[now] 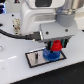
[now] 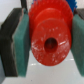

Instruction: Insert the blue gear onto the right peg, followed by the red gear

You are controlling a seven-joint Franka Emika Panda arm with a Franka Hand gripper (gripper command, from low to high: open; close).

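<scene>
Surface (image 1: 12, 72) area is white and carries the grey, black-rimmed plate (image 1: 34, 59) near the middle of the exterior view. Above the plate hangs the arm, with the hand (image 1: 56, 47) directly over the plate's end toward the exterior view's right.

Blue gear (image 1: 49, 54) lies flat on the plate at that end, apparently already seated on the right peg; the peg itself is hidden beneath the gears and cannot be confirmed. The second pin is visible as a dark upright post near the plate's left end.

Red gear (image 2: 48, 39) is clamped in the hand. The wrist view shows the two teal pads (image 2: 21, 42) pressed against opposite sides of its smooth hub, with the dark centre hole left clear between them. In the exterior view the red gear (image 1: 56, 46) sits just above the blue gear; whether the two touch cannot be determined.

Handling judgement: the red gear appears rigid, light, and thick enough to give the pads a secure bearing on its hub. The teeth should resist slipping. A hub grip across the diameter is the correct hold, because it keeps the bore unobstructed. Remaining work is probably to align the bore with the peg and lower the gear squarely; a tilted gear could bind on the pin.
</scene>
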